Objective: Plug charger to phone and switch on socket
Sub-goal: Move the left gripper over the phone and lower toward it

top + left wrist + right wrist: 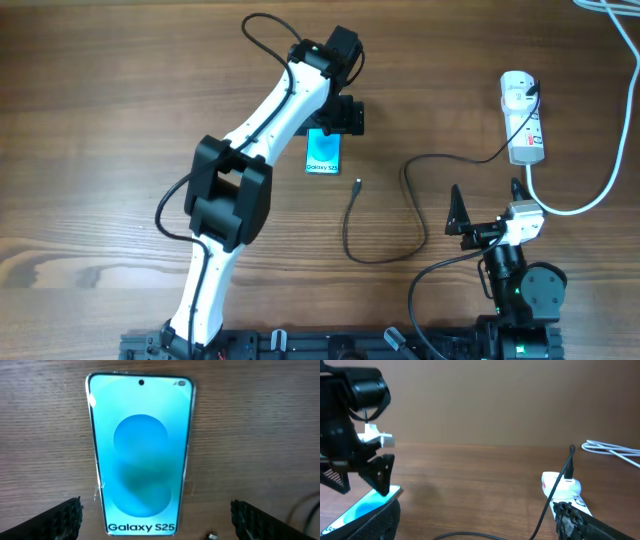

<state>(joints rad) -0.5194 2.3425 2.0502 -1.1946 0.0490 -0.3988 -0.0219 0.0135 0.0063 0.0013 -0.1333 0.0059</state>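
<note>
From overhead we saw the left gripper (335,118) open and empty over the flat teal-screened phone (323,155), the thin black charger cable (346,232) ending loose beside it, and the white power-strip socket (523,118) well apart; in the left wrist view its fingers (65,520) stood clear on either side of the phone; in the right wrist view the right gripper (475,520) gaped wide, holding nothing.

Clad in white shells (285,95) between bulky black joint housings (228,195), trailed by thin black cables (159,213), tipped with ridged black fingertips (64,519).
</note>
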